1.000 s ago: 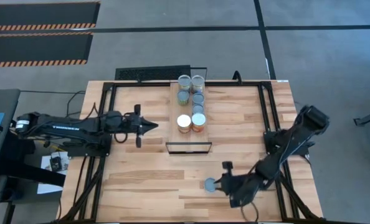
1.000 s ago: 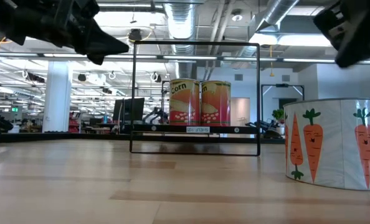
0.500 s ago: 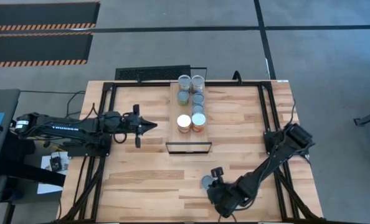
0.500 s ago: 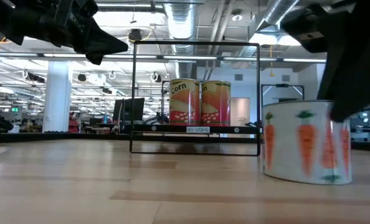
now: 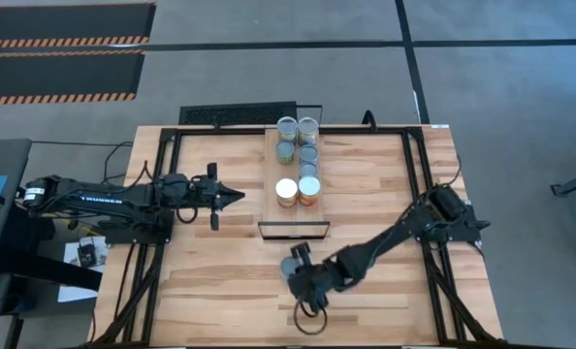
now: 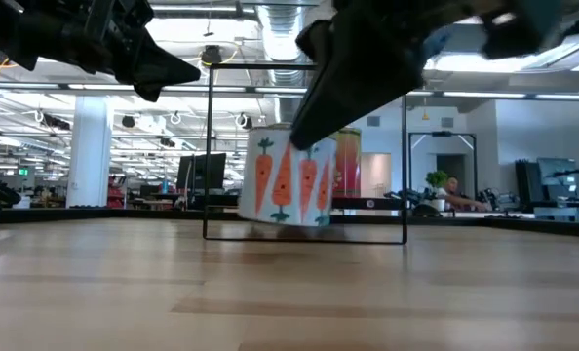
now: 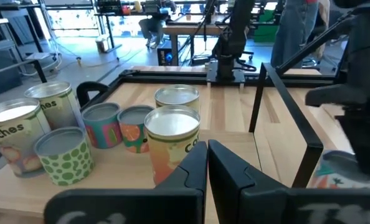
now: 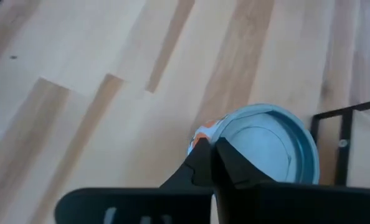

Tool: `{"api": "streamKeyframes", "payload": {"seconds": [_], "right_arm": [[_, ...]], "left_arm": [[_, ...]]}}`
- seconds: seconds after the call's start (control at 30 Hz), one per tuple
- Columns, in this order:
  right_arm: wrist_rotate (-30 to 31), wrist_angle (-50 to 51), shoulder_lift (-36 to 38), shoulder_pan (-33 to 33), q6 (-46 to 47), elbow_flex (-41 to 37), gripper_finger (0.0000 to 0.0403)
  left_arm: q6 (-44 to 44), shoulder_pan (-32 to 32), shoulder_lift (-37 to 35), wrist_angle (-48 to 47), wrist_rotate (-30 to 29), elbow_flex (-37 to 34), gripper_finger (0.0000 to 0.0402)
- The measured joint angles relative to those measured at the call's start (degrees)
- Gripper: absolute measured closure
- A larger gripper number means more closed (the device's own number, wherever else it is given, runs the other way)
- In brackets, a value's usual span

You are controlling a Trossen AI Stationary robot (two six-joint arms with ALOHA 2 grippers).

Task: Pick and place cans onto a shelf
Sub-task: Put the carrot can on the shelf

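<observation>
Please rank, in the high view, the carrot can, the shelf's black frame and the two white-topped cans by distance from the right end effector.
1. The carrot can, right at the right end effector.
2. The shelf's black frame, at its near end.
3. The white-topped cans, farther along the shelf, side by side.

A pale shelf (image 5: 279, 215) is laid on the wooden table (image 5: 220, 281); seven cans (image 5: 298, 155), apparently, are stood on the shelf.
</observation>
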State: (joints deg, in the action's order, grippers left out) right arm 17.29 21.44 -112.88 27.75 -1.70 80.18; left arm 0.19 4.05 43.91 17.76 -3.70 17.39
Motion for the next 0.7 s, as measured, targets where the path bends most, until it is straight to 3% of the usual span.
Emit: {"api": "streamKeyframes", "payload": {"seconds": [0.33, 0.7], "right_arm": [[-8.03, -5.72, -2.88, -5.39, -4.67, 0.99, 0.0383], [-8.07, -5.82, -9.23, -4.47, -4.16, 7.37, 0.0348]], "left_arm": [[0.00, 0.00, 0.01, -0.33, 0.02, 0.00, 0.0398], [0.00, -0.11, 0.05, -0.88, 0.70, 0.02, 0.0397]]}}
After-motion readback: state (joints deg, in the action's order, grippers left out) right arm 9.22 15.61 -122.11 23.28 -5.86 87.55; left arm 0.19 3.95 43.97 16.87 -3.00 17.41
